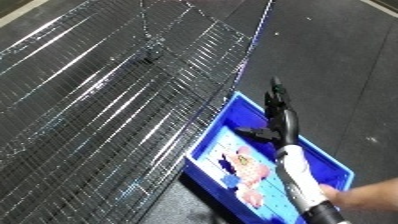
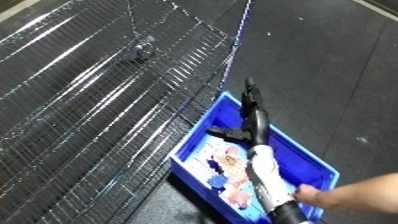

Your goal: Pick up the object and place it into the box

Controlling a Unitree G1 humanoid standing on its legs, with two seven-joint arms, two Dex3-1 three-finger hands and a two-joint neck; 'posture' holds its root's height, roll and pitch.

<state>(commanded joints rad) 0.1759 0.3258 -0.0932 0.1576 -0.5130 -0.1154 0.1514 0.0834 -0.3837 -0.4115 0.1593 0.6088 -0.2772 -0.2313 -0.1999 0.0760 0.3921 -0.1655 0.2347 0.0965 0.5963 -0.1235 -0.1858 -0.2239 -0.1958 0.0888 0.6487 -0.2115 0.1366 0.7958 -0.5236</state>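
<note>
One hand (image 1: 282,107), the right, is hanging over the blue bin (image 1: 330,161), fingers straight, gripping nothing. Pink-and-blue object (image 1: 250,171) is already lying inside the bin beside the wire shelf (image 1: 98,90). Placement looks done; only pulling clear remains. Left hand isn't showing.
</note>
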